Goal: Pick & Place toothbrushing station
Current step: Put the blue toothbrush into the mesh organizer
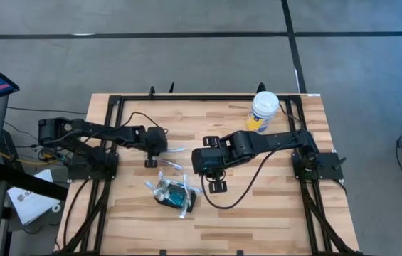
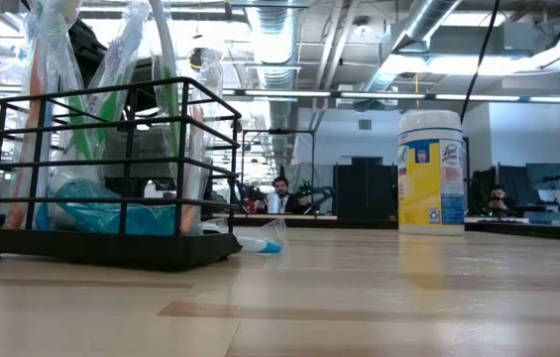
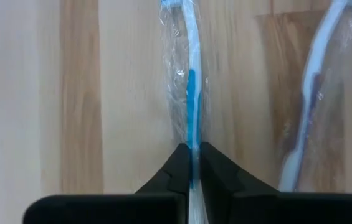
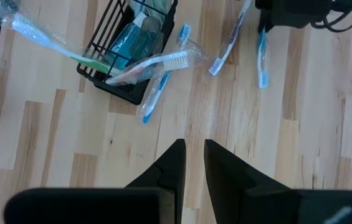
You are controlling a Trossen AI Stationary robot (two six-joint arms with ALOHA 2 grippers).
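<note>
The left gripper (image 3: 191, 171) is being seen clenched on a wrapped blue toothbrush (image 3: 190, 93) lying flat on the table (image 1: 272, 220), left of centre; a second wrapped toothbrush (image 3: 306, 106) is lying just beside it, apart. The right gripper (image 4: 194, 163) is being held above bare wood near mid-table, its fingers (image 4: 172, 165) parted by a narrow gap and grasping nothing. The toothbrushing station (image 1: 174, 195), a black wire holder, is standing toward the near edge, between the arms, with wrapped brushes projecting past its rim. A white-lidded canister (image 1: 264, 112) is standing near the far right edge. Open wood is being left along the near edge and right side.
</note>
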